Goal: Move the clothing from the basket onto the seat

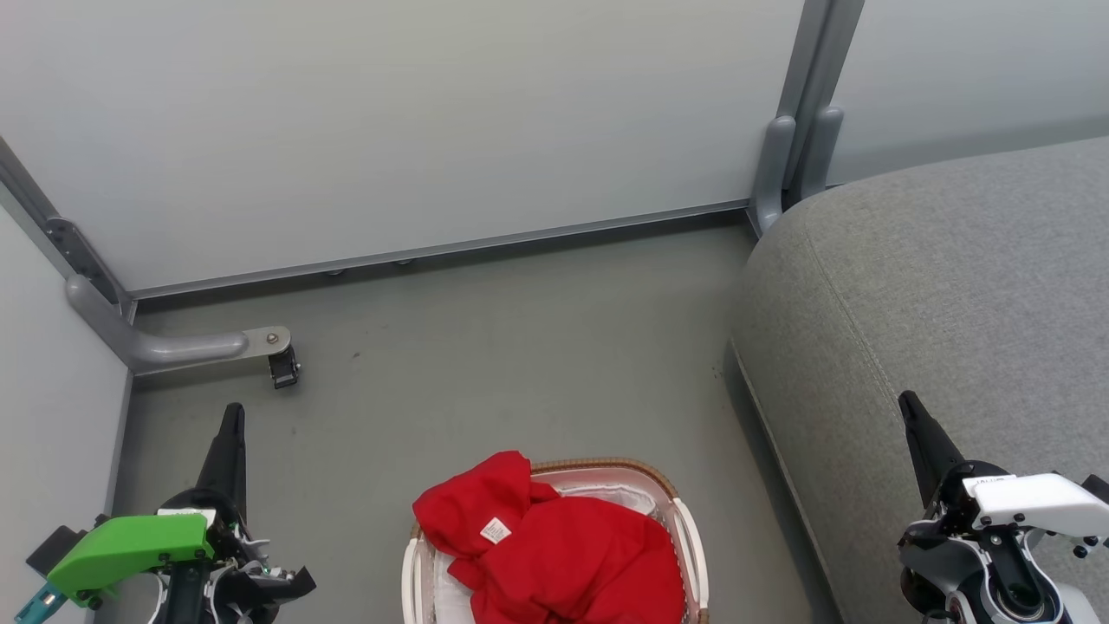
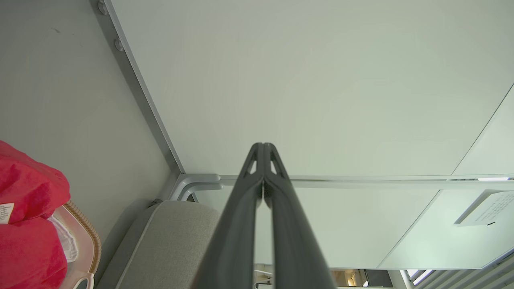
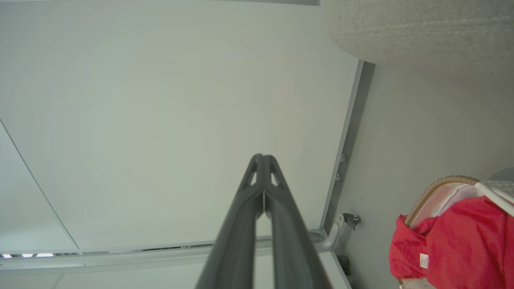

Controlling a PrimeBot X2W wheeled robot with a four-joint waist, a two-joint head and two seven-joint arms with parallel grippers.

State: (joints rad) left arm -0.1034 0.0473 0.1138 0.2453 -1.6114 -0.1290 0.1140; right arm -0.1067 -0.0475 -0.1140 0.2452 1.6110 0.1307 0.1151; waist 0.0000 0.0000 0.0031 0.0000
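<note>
Head view: red clothing [image 1: 554,546] heaped in basket [image 1: 689,529], bottom centre. One fold spills over left rim, white tag [image 1: 495,529] facing up. Grey seat [image 1: 936,286] at right, nothing on it yet. Left gripper [image 1: 231,416] low left, right gripper [image 1: 910,406] low right by seat, both well apart from clothing.

Left wrist view: left jaws pressed together, holding nothing. Clothing at left edge.

Right wrist view: right jaws likewise closed, empty. Basket at lower right.

Risks: shallow pinch likely lifts one layer, rest slides onto floor [image 1: 485,347]. Fingers catching liner [image 1: 606,496] could drag basket along.
</note>
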